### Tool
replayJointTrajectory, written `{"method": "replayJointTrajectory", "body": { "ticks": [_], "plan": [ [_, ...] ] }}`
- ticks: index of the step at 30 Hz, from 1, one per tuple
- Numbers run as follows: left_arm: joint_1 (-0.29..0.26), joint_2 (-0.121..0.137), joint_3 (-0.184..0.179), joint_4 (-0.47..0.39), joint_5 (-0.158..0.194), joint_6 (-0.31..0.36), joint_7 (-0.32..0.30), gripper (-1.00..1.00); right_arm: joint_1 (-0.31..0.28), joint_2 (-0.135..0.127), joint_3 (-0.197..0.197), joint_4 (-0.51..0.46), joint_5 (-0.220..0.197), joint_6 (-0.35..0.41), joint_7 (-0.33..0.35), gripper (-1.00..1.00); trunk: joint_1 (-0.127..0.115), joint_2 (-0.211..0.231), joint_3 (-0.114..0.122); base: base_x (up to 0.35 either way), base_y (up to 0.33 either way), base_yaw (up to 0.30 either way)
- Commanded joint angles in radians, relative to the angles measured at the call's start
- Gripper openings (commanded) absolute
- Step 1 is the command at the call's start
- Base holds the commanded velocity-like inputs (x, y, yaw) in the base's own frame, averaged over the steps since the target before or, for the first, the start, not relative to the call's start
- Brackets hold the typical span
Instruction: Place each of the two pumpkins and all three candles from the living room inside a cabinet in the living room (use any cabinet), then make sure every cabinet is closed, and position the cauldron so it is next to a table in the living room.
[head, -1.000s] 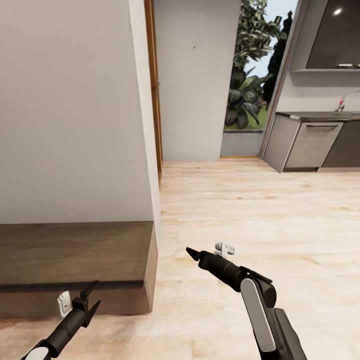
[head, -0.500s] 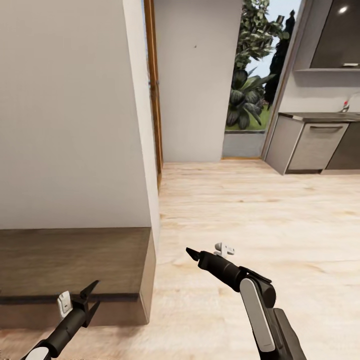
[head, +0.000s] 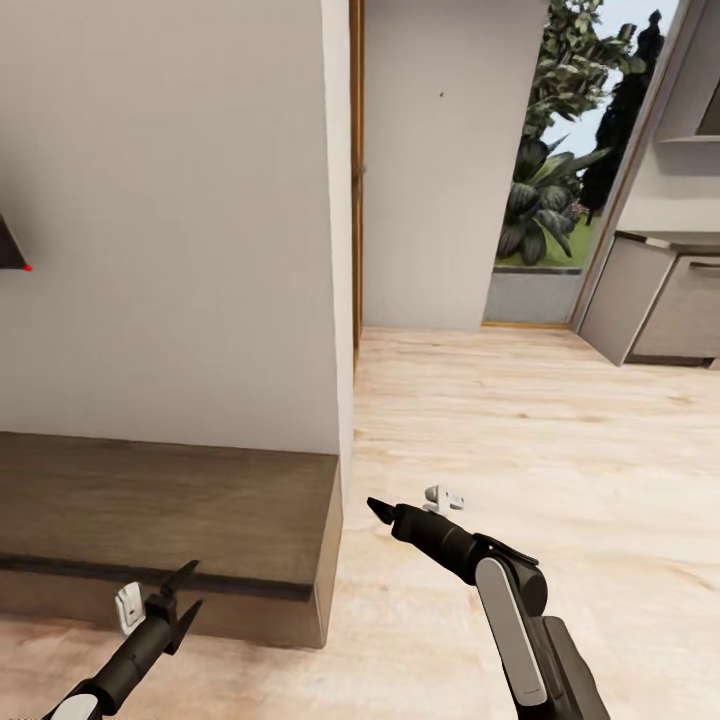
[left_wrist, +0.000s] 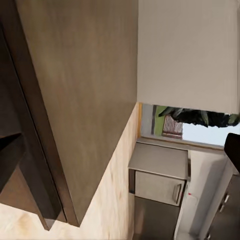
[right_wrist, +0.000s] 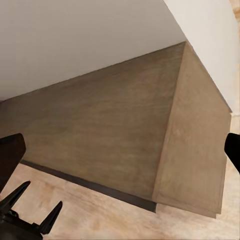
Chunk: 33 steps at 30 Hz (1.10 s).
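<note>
The cabinet (head: 170, 505) is a long low dark brown wood-grain unit against the white wall at the lower left; its end corner shows in the left wrist view (left_wrist: 85, 75) and the right wrist view (right_wrist: 115, 130). My left gripper (head: 188, 592) hangs open just in front of the cabinet's front edge, holding nothing. My right gripper (head: 379, 510) is over bare floor, right of the cabinet's end; in the right wrist view its fingers (right_wrist: 10, 155) stand wide apart and empty. The pumpkins, candles, cauldron and table are out of view.
A white wall corner (head: 335, 250) rises above the cabinet's end, with a wood-framed doorway (head: 356, 200) behind it. Pale wood floor (head: 520, 430) stretches ahead and right. Grey kitchen units (head: 660, 300) stand at the far right, beside a window with plants (head: 545, 200).
The whole picture has slid to the right, so the camera has turned left. More of the cabinet's top shows. Both arms keep the same pose in the picture.
</note>
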Motion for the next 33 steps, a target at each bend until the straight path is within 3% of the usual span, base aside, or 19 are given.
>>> {"method": "replayJointTrajectory", "body": {
  "ticks": [1,25,33],
  "plan": [
    [-0.001,0.0,0.002,0.001,0.006,0.008,-0.001,1.0,0.0,0.001,-0.001,-0.001,0.005,0.005,0.005,1.0,0.0,0.0,-0.001,0.055,0.036,0.073],
    [-0.001,0.002,0.004,0.001,0.007,0.014,0.0,1.0,0.001,-0.001,0.002,0.004,0.006,0.003,0.007,1.0,0.0,0.0,0.0,0.101,0.007,0.046],
    [-0.001,0.003,0.006,0.001,0.007,0.014,0.002,1.0,0.002,-0.003,0.0,0.007,0.005,-0.02,0.008,1.0,0.031,-0.056,-0.024,0.0,0.0,0.026]
  ]
}}
